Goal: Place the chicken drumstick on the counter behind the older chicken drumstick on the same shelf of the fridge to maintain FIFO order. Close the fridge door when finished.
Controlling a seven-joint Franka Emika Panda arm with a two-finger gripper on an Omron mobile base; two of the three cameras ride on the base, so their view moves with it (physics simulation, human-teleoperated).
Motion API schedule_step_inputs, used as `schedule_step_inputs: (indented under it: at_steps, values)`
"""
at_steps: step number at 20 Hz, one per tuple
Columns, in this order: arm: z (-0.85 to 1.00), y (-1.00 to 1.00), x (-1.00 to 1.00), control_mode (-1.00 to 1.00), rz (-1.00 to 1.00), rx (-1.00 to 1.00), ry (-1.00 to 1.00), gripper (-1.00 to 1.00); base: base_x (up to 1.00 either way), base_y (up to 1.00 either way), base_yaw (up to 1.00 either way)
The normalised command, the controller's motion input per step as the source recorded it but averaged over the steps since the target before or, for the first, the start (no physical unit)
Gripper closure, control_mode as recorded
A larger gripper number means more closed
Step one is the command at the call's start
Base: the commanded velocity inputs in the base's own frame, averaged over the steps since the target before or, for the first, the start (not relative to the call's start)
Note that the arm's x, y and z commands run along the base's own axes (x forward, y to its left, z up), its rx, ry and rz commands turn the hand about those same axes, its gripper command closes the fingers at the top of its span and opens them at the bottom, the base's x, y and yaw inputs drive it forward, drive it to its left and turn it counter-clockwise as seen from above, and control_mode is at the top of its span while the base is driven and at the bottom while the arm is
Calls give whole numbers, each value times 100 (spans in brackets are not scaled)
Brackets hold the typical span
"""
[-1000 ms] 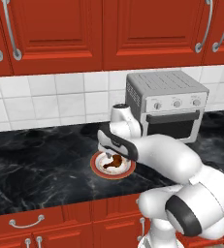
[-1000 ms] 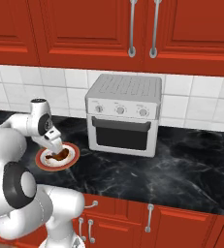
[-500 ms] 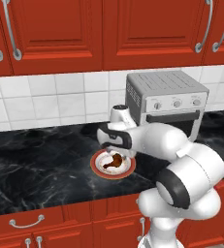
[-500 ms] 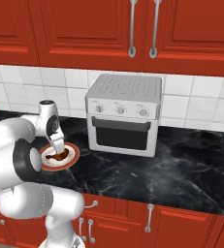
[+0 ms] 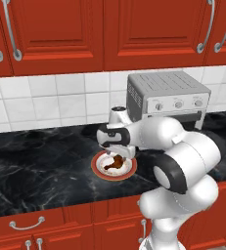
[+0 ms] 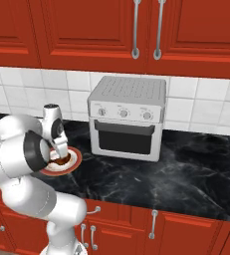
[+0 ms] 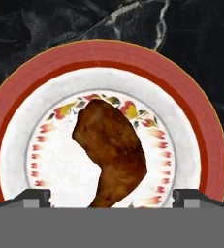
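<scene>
Chicken drumstick [image 7: 112, 150] lies on a round plate [image 7: 45, 92] with a red rim and a white, flower-patterned middle. In the hand view it sits at the centre of the frame, thick end toward the top, narrow bone end running down to the bottom edge. Plate rests on the black, white-veined counter [image 5: 41, 171], just below the centre in the left base view and at lower left in the right base view [image 6: 69, 162].

Gripper [image 7: 111, 196] hangs directly over the plate, pointing down. Jaws spread wide: the two dark fingertips [image 7: 28, 197] show at the lower left and lower right of the hand view, one on each side of the drumstick's narrow end, neither touching the meat. Nothing is held. From the left base view the hand [image 5: 115, 142] sits just above the drumstick [image 5: 115, 162], low over the plate.

Grey toaster oven [image 6: 127, 117] stands on the counter against the white tiled wall, right of the plate, near it but apart. Red cabinet doors [image 5: 148, 29] with silver handles fill the top of both base views.
</scene>
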Motion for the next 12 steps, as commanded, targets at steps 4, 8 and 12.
schedule_step_inputs:
  at_steps: [4, 8, 12]
  values:
    - [-24, 0, 9, -100, 0, 0, 0, -100, 0, 0, 0]
    - [-21, 0, 1, -100, 0, 0, -1, -100, 0, 0, 0]
    - [-14, -4, -18, -100, 0, 0, -6, -100, 0, 0, 0]
